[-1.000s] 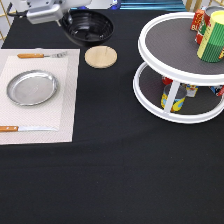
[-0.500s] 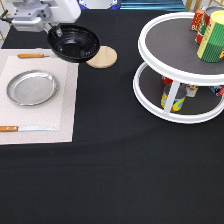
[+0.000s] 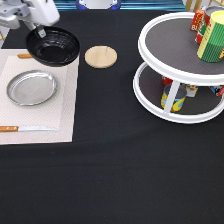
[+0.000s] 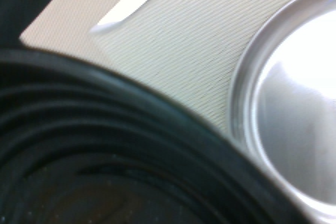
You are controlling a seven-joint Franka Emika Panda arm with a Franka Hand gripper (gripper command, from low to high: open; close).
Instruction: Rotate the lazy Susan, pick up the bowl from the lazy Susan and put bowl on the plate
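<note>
The glossy black bowl (image 3: 53,46) hangs over the top right corner of the placemat, just above and to the right of the silver plate (image 3: 31,87) in the exterior view. My gripper (image 3: 40,33) is at the exterior view's top left, shut on the bowl's far rim. The white two-tier lazy Susan (image 3: 172,55) stands at the exterior view's right, far from the gripper. In the wrist view the bowl's dark inside (image 4: 90,165) fills the frame beside the plate's shiny rim (image 4: 262,100).
A beige placemat (image 3: 62,107) lies under the plate, with an orange-handled knife (image 3: 27,128) along its near edge. A round wooden coaster (image 3: 100,56) lies between bowl and lazy Susan. Cans (image 3: 215,35) stand on both tiers.
My gripper has carried the bowl toward the exterior view's left and bottom, from beside the coaster to over the placemat's corner near the plate.
</note>
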